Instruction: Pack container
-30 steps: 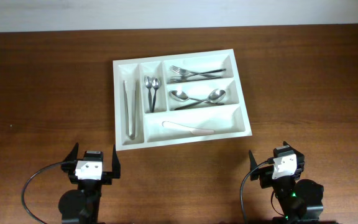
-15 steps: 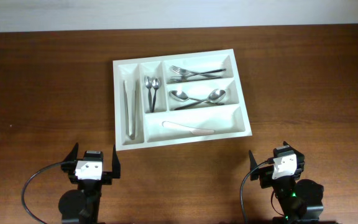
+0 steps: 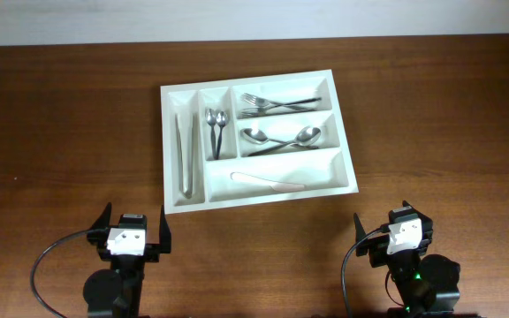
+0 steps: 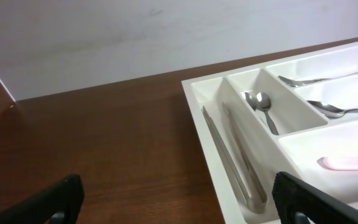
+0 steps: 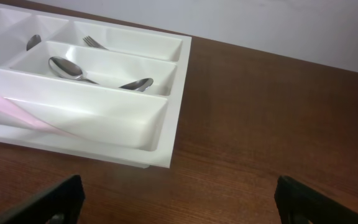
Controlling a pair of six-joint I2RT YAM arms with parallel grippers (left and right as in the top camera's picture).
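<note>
Lying in container [image 3: 167, 132], tongs [image 3: 185, 155], forks [image 3: 277, 103], spoons [image 3: 281, 140], pink knife [image 3: 268, 182]

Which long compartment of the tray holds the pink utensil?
The one nearest the robot: it holds the pale pink utensil; the other two hold forks and spoons.

Glossy plastic container [image 3: 325, 168], polished metal tongs [image 3: 185, 155], wood table [image 3: 60, 132]

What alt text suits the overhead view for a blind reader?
A white cutlery tray on a wooden table holds tongs, spoons, forks and a pink utensil. The left hand and right hand stand open nearby.
</note>
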